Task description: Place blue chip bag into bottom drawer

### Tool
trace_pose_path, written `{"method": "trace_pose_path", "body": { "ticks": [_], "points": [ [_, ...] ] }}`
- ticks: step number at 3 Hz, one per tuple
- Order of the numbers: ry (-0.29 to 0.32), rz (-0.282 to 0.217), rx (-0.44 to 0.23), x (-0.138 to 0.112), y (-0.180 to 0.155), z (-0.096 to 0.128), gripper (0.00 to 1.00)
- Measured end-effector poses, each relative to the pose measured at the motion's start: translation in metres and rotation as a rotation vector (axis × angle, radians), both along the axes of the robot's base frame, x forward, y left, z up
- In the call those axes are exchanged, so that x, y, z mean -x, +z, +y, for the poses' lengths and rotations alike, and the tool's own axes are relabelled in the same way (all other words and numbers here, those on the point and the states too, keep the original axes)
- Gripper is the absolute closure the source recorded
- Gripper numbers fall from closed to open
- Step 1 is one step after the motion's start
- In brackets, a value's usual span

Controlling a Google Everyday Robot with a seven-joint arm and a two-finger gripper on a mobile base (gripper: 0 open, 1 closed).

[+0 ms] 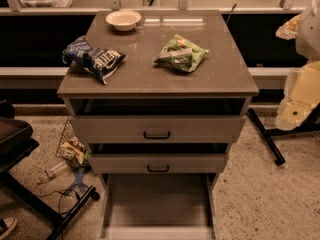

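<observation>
1. The blue chip bag [94, 58] lies flat on the left half of the cabinet top [150, 76], near the left edge and about midway between back and front.
2. Its long axis runs diagonally. One crumpled end points toward the back-left corner, and the end with the white lettering points toward the front and centre. A lower corner of that end juts toward the front edge.
3. The bag rests on the top with its left end sticking out over the left edge, and nothing touches it.
4. The bottom drawer [157, 204] is pulled far out at floor level, directly below the front of the cabinet. Its flat floor and low side walls are exposed, and it holds nothing.
5. Above it, the middle drawer [158, 163] and the top drawer [156, 129] each show a black handle. Both stand slightly out, with a dark gap above each front.
6. The gripper [290, 28] seems to be the pale tan part at the far right edge, level with the front of the cabinet. It is well apart from the bag and from the bottom drawer. Its state cannot be told from this view.
7. A green snack bag [180, 54] lies right of centre on the top, well apart from the blue one.
8. A white bowl [123, 19] sits near the back-left edge, behind the blue bag.
9. A wire basket [72, 145] with wrappers in it sits on the floor left of the cabinet.
</observation>
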State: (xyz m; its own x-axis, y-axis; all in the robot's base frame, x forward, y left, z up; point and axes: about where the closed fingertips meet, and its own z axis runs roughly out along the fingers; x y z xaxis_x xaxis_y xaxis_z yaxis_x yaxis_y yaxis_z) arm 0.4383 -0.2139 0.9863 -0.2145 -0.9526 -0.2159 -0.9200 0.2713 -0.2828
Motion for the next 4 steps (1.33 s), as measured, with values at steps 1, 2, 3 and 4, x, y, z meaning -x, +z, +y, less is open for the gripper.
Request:
{"method": "trace_pose_path", "body": {
  "ticks": [1,2,3,4],
  "points": [
    [0.000,0.000,0.000,0.000,0.000,0.000,0.00],
    [0.006,-0.017,-0.011,-0.006,0.001,0.007,0.00],
    [0.020,-0.065,-0.086,-0.029,-0.004,0.029,0.00],
    [0.060,-0.128,-0.274,-0.079,-0.014,0.083,0.00]
  ]
}}
